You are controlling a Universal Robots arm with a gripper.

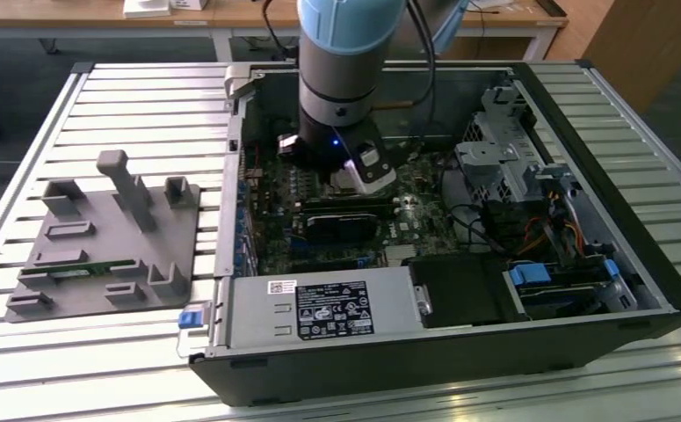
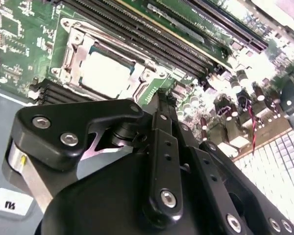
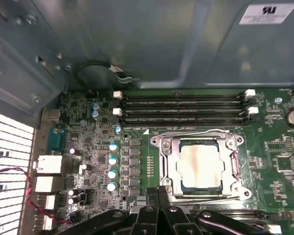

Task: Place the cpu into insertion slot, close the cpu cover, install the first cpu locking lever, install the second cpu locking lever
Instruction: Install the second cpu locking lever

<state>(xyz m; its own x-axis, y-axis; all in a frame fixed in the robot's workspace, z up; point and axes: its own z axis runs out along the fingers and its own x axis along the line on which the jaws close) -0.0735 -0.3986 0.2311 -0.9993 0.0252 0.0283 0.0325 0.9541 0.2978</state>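
On the exterior view's left, at about nine o'clock, a grey fixture block (image 1: 105,237) with upright posts lies on the slatted table (image 1: 35,352); a green strip rests in one of its grooves, too small to make out further. Toward the middle, the open computer case (image 1: 434,352) lies on its side, and the arm (image 1: 337,79) comes down into it from twelve o'clock, its wrist covering the part of the green board (image 1: 272,237) where the socket sits, so neither the chip nor the hand's tip can be read there. In the first wrist view the insertion slot (image 3: 201,166) sits at about four o'clock, the cpu (image 3: 198,166) lying flat in it with the cpu cover (image 3: 167,164) down around it; a thin wire lever (image 3: 198,133) runs along one edge, its latching unclear. The hand (image 3: 158,192) at six o'clock has its fingers pressed together, holding nothing, just beside the socket's corner. In the second wrist view the hand's (image 2: 159,98) black linkage hides much of the board, with the socket at eleven o'clock.
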